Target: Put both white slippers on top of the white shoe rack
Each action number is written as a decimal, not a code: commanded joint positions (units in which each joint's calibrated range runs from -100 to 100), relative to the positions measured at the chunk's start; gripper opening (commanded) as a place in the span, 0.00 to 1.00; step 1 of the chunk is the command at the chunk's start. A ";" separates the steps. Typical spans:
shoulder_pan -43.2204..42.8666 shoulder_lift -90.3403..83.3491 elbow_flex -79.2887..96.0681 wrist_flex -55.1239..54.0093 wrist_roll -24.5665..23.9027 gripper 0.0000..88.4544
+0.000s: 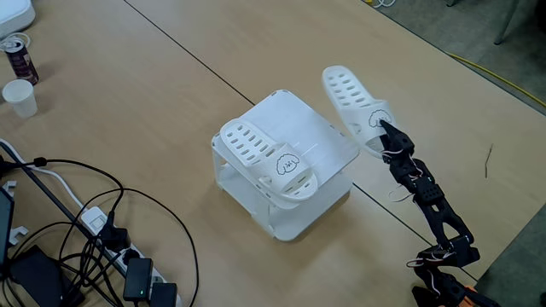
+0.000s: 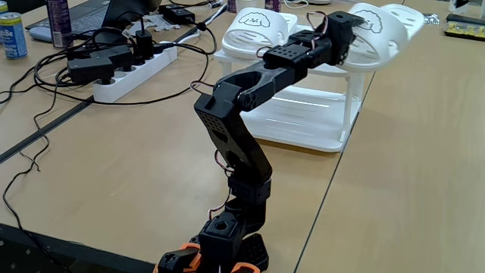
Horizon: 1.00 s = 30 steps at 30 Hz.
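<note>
Fixed views: both show the wooden counter (image 1: 128,111) with the arm reaching out from its near edge toward the white shoe rack (image 1: 294,217).
Progress: about half done, I judge; one slipper is on the rack, the other is in the air.
Placed slipper: the first white slipper (image 1: 266,159) lies flat on the rack's top, on the side toward the cables, cartoon-face strap toward the arm and slightly overhanging the near edge.
Carried slipper: the second white slipper (image 1: 357,101) is lifted clear of the counter, tilted, beside and just beyond the rack's far-side corner, not yet over the free half of the top.
Fingers: the gripper (image 1: 386,130) is closed on the carried slipper at its strap end; in a fixed view the same gripper (image 2: 350,38) sits against the strap, above the rack top.
Left to do: swing the held slipper over the bare half of the top, lower it next to the first, release.
Rack contents: top tier holds one slipper; the lower tier (image 2: 303,102) looks empty.
Space: the open half of the top seems wide enough for the second slipper.
Other things: a power strip with cables (image 1: 128,269) near one counter corner, a can (image 1: 19,56) and a paper cup (image 1: 20,96) by the far edge, well apart from the rack.
</note>
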State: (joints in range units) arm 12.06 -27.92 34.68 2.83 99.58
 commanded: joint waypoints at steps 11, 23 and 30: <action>-7.04 9.03 -23.09 0.10 0.42 0.01; -14.12 11.38 -22.10 0.10 0.42 0.01; -14.20 13.66 -22.10 0.10 0.42 0.01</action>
State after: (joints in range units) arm -2.02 -13.90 18.15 3.18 99.58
